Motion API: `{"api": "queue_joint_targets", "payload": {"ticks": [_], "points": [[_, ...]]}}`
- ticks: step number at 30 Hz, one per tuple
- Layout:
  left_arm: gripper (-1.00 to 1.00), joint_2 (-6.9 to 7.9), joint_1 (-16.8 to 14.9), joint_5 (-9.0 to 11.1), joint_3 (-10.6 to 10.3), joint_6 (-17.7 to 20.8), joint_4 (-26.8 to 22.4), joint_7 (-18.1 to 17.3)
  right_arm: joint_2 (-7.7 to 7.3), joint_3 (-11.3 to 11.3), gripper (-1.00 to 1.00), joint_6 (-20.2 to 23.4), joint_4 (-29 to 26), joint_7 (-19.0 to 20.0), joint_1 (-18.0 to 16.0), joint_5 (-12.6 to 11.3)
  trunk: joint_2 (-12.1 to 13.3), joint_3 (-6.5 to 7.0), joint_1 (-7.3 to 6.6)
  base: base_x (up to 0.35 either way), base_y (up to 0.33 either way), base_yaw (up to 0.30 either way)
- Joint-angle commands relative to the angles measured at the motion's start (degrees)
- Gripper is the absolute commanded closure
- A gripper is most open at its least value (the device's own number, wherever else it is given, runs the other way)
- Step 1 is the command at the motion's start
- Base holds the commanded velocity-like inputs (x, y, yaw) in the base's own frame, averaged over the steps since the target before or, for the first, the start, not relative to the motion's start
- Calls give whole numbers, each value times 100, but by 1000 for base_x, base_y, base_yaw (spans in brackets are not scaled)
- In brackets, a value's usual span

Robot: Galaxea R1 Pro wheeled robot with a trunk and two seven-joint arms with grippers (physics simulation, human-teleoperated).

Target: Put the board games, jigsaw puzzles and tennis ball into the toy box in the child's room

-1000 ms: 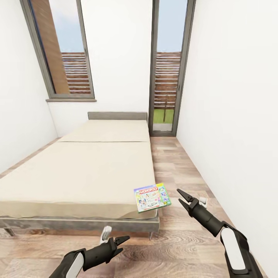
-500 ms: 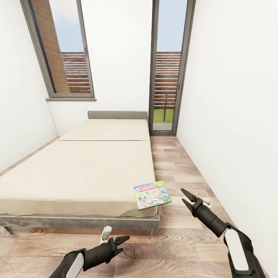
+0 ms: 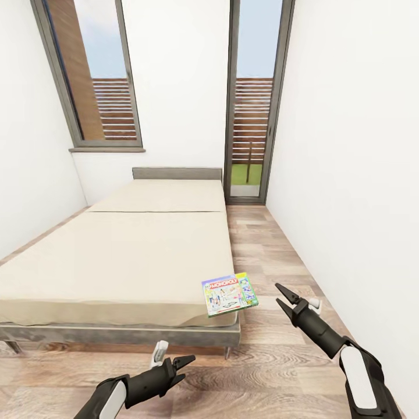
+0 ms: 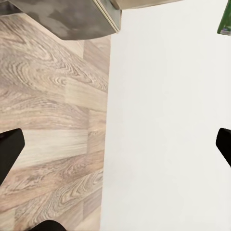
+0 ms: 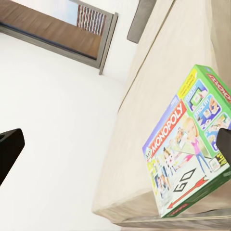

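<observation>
White walls (image 3: 349, 145), plank floor (image 3: 273, 244), windows (image 3: 93, 75)

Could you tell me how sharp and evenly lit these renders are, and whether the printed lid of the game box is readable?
Head view: flat, even light, faint shadow under the beige-covered bed; the green-edged Monopoly game box is small, its title just legible. Right wrist view: title crisp, box shown tilted, open right claw near it. Left wrist view: wood plank floor sharp, white wall featureless.

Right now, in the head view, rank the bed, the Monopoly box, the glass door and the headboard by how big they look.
1. bed, clearly largest.
2. glass door, tall and narrow, though it stands farther off.
3. headboard and Monopoly box look roughly alike; the box is much nearer the camera, so I won't rank them.
</observation>
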Motion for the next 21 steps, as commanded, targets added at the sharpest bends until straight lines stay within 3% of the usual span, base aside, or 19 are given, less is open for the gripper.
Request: {"api": "queue_joint_targets", "payload": {"ticks": [1,15,21], "points": [[-100,-5,-4,-2,28,37,-1,-13,7,-16,-100,29,0,32,-5,-1,-2,-5,-1,0,0,0],[-100,-10,-4,2,31,41,-4,-14,12,-27,-100,1,2,102,-5,-7,-2,-5,-1,4,0,0],[-100,-11,-4,2,28,45,-4,-14,12,-27,-100,-6,3,101,-5,-7,-2,-5,-1,152,0,0]]}}
